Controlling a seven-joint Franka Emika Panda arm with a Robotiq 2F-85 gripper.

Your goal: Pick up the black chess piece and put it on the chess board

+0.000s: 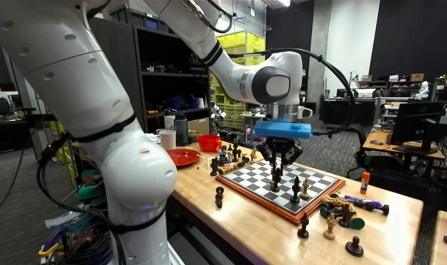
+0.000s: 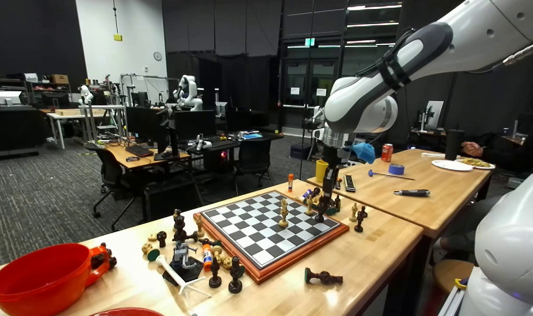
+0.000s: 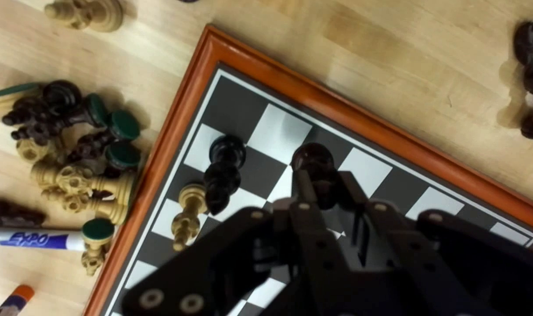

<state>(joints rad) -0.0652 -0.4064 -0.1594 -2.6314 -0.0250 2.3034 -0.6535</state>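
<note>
My gripper points down over the chess board and is shut on a dark chess piece. In the wrist view the piece sits between the two fingertips, base down, over the edge row of checks. It looks held somewhat above the board, roughly upright; the exact height is hard to tell. Another black piece stands on the board near the corner, beside the held one. In an exterior view the gripper overlaps dark pieces, so they are hard to tell apart.
Light pieces stand on the board. Mixed pieces, a marker and a glue stick lie or stand past one side. More pieces, a red bowl and a red plate are past the opposite side. A dark piece lies on the table.
</note>
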